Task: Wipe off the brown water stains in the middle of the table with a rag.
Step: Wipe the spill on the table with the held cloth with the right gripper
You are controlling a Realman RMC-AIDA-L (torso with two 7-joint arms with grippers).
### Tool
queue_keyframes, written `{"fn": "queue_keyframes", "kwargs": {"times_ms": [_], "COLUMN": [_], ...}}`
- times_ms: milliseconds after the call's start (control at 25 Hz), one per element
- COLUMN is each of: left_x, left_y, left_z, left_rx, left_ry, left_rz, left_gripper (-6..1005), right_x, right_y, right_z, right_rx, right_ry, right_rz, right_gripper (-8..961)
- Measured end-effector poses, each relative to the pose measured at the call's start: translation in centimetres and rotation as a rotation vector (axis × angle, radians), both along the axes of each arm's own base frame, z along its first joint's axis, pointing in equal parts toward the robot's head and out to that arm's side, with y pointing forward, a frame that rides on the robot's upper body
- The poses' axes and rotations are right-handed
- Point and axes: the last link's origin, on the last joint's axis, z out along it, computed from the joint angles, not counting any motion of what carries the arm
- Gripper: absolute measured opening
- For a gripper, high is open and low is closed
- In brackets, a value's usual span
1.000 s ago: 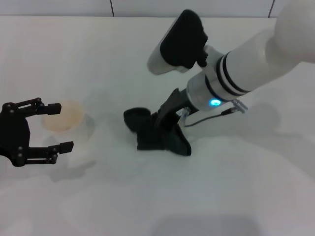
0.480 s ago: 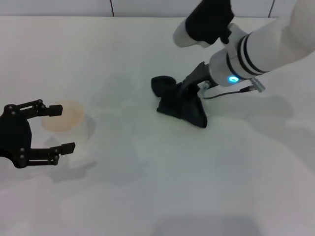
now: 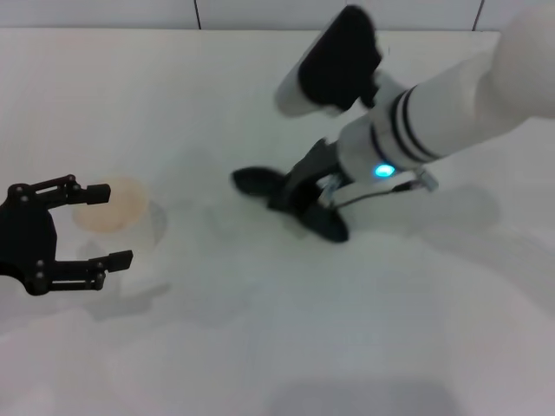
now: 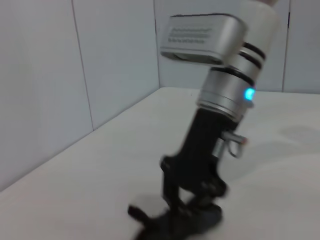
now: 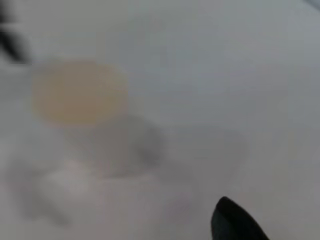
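Note:
My right gripper (image 3: 299,201) is shut on the black rag (image 3: 250,182) and presses it onto the white table (image 3: 347,338) near the middle. In the left wrist view the rag (image 4: 175,224) lies bunched under the right gripper (image 4: 192,192). The brown water stains do not show; only faint damp streaks (image 3: 217,218) lie on the table left of the rag. At the left edge my left gripper (image 3: 106,224) hangs open beside the cup.
A clear plastic cup (image 3: 117,208) with tan inside stands at the left, by the left gripper's fingertips (image 3: 97,191); it appears blurred in the right wrist view as well, cup (image 5: 80,92). A wall rises behind the table's far edge.
The right gripper dragged the rag a little farther off and to the right, then back left and nearer. The left gripper and the cup have stayed put.

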Motion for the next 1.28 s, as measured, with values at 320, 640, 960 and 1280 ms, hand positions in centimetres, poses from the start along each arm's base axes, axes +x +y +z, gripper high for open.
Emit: {"fn": "queue_keyframes", "kwargs": {"times_ms": [320,640,960,1280], "left_x": [0.1,0.0,0.0,0.0], "left_y": [0.1,0.0,-0.1,-0.1], "left_z": [0.0,-0.1,-0.1,-0.2], "left_rx": [0.006,0.008,0.009,0.009], "left_ry": [0.006,0.007,0.006,0.004], "left_rz": [-0.015,-0.021,-0.022,-0.021], "left_gripper": [875,874,874,874], "right_x": [-2.0,-0.7,-1.7,-2.6], "right_y": [-3.7,-6.7,-5.0,-1.9], "right_z": [-1.7,-1.5,-1.6,-1.7], "right_rx": [-0.118,-0.204,-0.142,-0.048], "right_ry": [0.005,0.003,0.017,0.018], "right_rz": [0.049,-0.001,0.036,0.061], "right_gripper": [77,76,77,77]}}
